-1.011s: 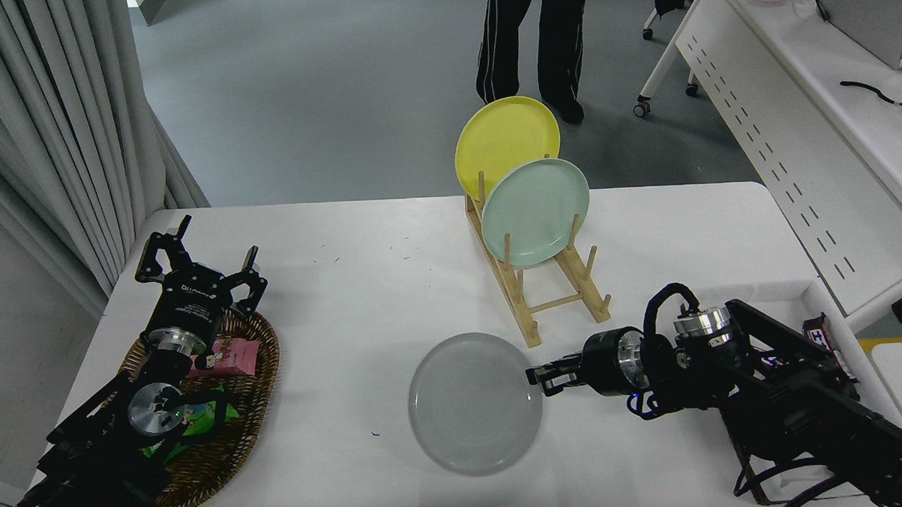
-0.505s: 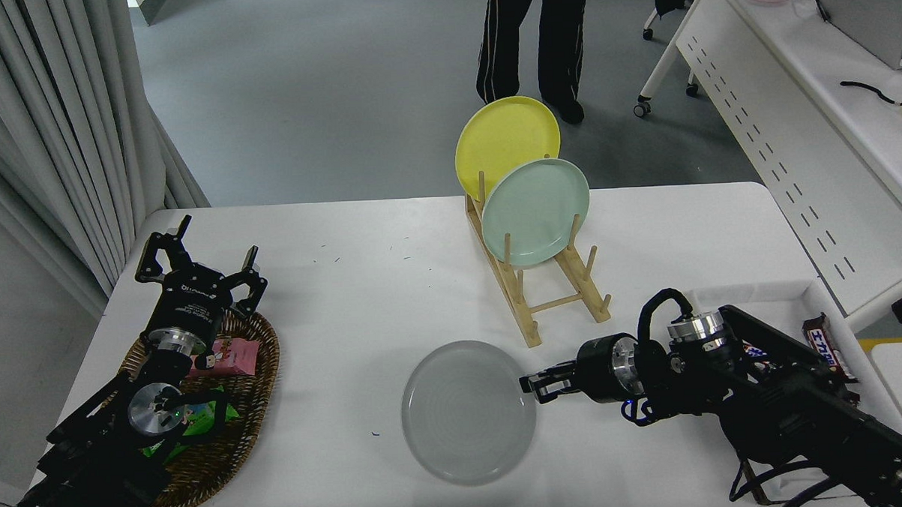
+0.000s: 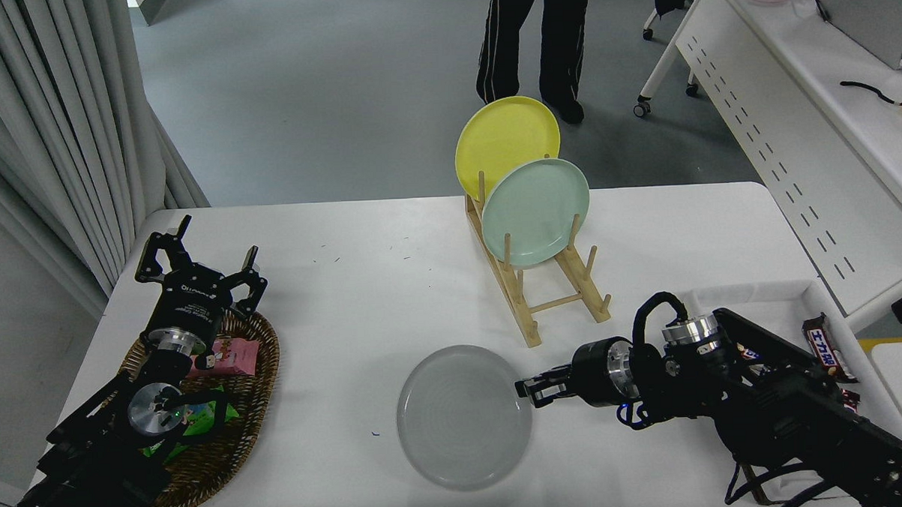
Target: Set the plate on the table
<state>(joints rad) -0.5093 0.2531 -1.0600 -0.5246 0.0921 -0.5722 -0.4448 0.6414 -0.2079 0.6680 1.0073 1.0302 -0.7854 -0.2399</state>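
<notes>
The light grey plate (image 3: pixel 460 418) lies low over the front middle of the white table (image 3: pixel 362 286); I cannot tell whether it touches the surface. My right gripper (image 3: pixel 523 390) reaches in from the right and is shut on the plate's right rim. My left gripper (image 3: pixel 196 259) is parked at the lower left above a wicker basket, fingers spread and empty.
A wooden rack (image 3: pixel 550 295) behind the plate holds a yellow plate (image 3: pixel 503 135) and a mint green plate (image 3: pixel 536 209) upright. The wicker basket (image 3: pixel 253 395) holds snack packets. A white tray (image 3: pixel 812 293) with candy bars sits at the right. A person's legs (image 3: pixel 533 40) stand beyond the table.
My right gripper has moved left and a little toward me with the grey plate, which now sits lower in the picture.
</notes>
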